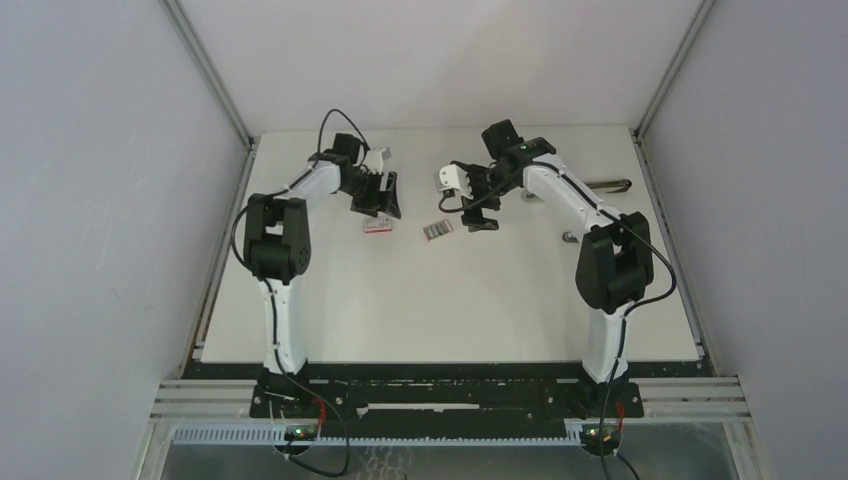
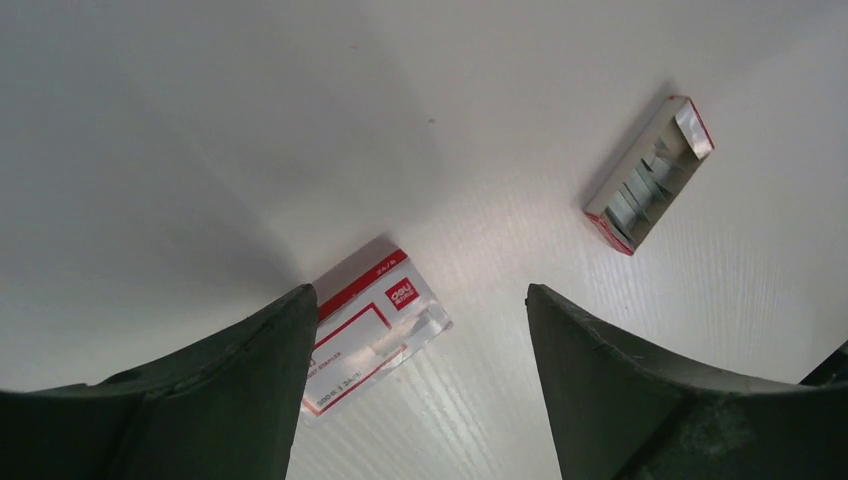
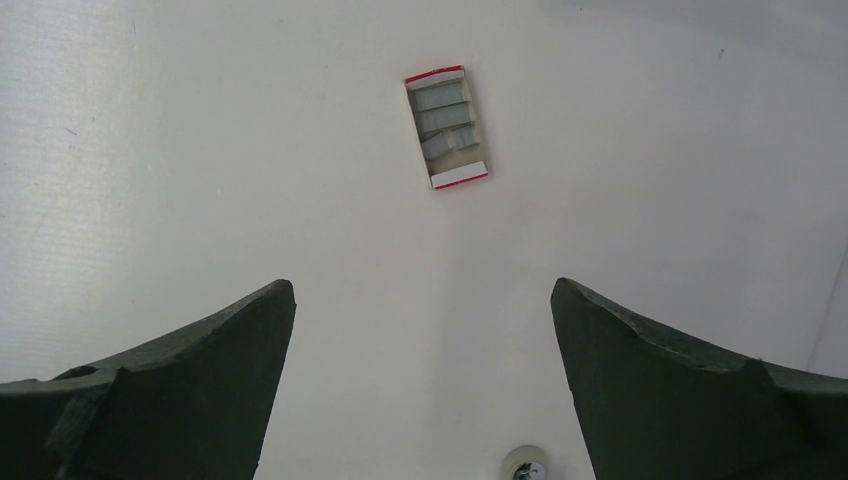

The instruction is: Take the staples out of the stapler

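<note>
Several short grey staple strips (image 3: 443, 118) lie inside a small open red-and-white tray (image 3: 447, 178) on the white table, also seen in the top view (image 1: 436, 230) and the left wrist view (image 2: 650, 175). A long thin dark stapler (image 1: 608, 186) lies at the back right, partly hidden behind the right arm. My left gripper (image 2: 420, 290) is open and empty, hovering over a flat red-and-white box sleeve (image 2: 370, 335). My right gripper (image 3: 422, 284) is open and empty, held above the table just short of the tray. In the top view the left gripper (image 1: 378, 200) and the right gripper (image 1: 478, 212) flank the two boxes.
The box sleeve (image 1: 377, 227) lies left of the tray near the table's middle back. The rounded end of the stapler lies on the table to the right of the right gripper, also seen in the top view (image 1: 568, 237). Grey walls enclose the table on three sides.
</note>
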Controlling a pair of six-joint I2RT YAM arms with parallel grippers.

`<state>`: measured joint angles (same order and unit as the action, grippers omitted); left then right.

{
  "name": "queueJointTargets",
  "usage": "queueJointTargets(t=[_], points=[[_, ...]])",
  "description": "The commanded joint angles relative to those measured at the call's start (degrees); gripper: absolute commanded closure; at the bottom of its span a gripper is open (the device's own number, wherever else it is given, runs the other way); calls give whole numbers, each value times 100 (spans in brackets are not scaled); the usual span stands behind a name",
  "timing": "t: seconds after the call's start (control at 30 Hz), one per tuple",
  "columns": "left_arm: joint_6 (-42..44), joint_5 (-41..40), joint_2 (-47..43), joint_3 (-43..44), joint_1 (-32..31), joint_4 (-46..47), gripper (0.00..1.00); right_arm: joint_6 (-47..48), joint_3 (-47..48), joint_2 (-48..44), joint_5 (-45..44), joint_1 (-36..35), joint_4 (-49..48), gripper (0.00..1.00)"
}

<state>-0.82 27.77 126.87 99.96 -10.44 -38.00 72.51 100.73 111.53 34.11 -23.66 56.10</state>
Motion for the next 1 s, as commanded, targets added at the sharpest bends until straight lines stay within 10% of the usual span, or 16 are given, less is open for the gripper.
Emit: queueJointTargets(t=[0.0, 0.47, 0.67, 0.97], points=[[708, 299, -110, -125, -338, -366, 20, 142, -106, -347, 274, 13, 68, 0], [461, 378, -1011, -1160, -387, 177, 18, 479, -374, -259, -16, -72, -262, 0], [231, 703, -1581, -875, -4, 293, 1, 569, 504, 554, -64, -103, -17, 0], [214, 914, -2197, -1668, 834, 484, 0, 459, 1763, 1794, -155, -384, 307, 0]])
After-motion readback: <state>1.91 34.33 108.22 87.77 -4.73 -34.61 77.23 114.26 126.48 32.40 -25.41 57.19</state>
